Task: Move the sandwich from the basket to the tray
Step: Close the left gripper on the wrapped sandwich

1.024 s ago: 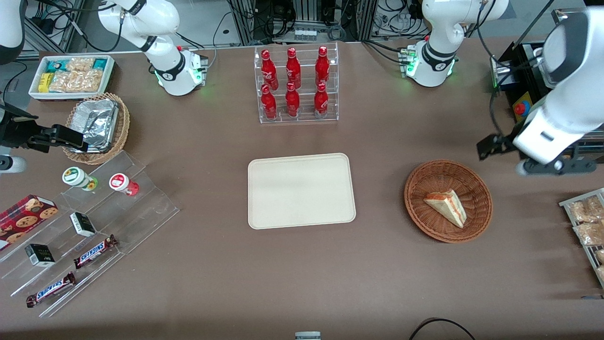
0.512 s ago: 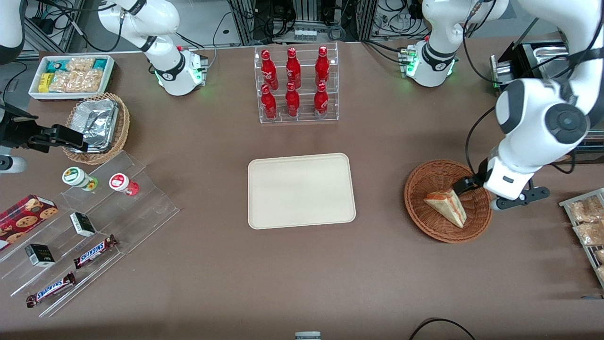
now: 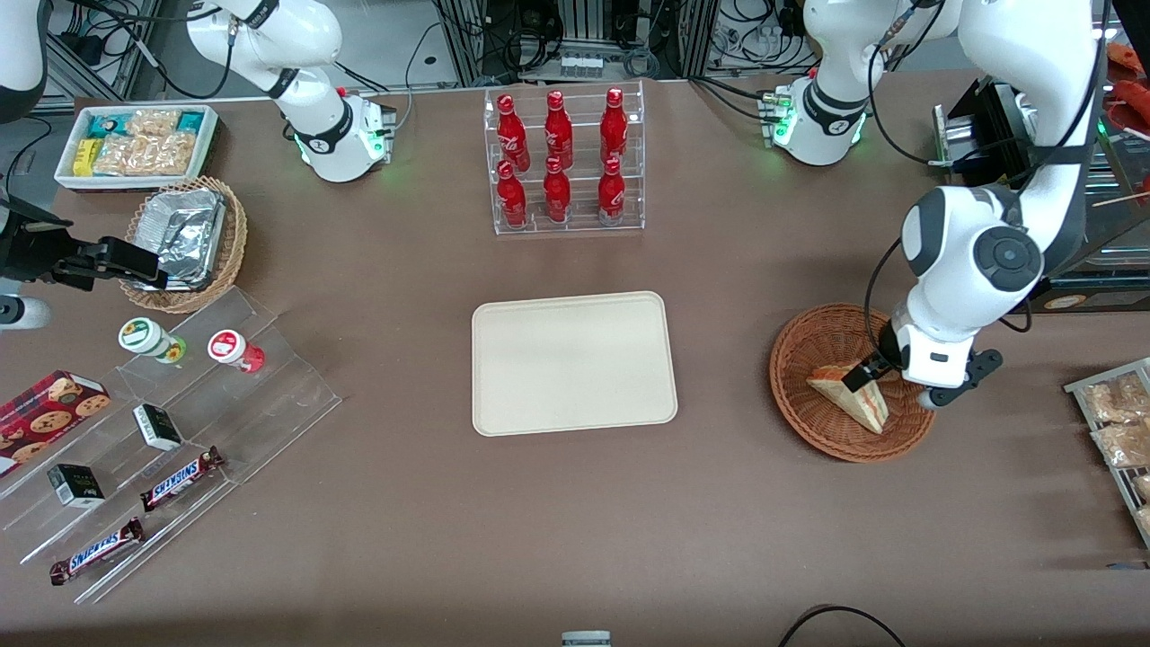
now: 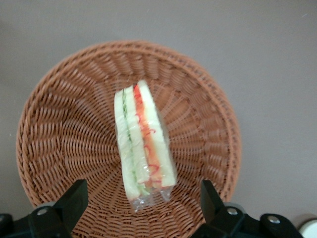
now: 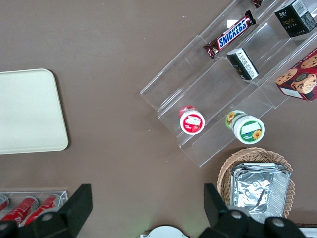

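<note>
Tool: the tool (image 4: pixel 141 198) hangs well above the basket, over the sandwich's wide end, fingers (image 4: pixel 74 198) spread apart with the wedge between their lines and nothing gripped; in the front view the tool (image 3: pixel 864 376) sits over the basket's inner slope.
Sandwich: the sandwich (image 3: pixel 852 394) lies in the basket, near its middle, clear wrap around it; the wrist view shows the sandwich (image 4: pixel 142 144) standing on edge, red and green filling facing up, bare wicker on both flanks.
Basket: the basket (image 3: pixel 809 346) rests on the desk toward the working arm's end; its flared rim (image 4: pixel 218 99) rings the wedge with room all round.
Tray: the tray (image 3: pixel 573 362) lies flat mid-desk, well apart from the basket, its low rim and rounded corners fully exposed, nothing on it.
Gap: bare brown desk (image 3: pixel 723 377) stretches between the tray's edge and the basket's rim.
Bottle rack: a clear rack of red bottles (image 3: pixel 563 162) stands farther from the front camera than the tray, apart from its edge.
Snack packets: wrapped packets on a rack (image 3: pixel 1114 422) sit at the desk's edge, near the basket but not touching it.
</note>
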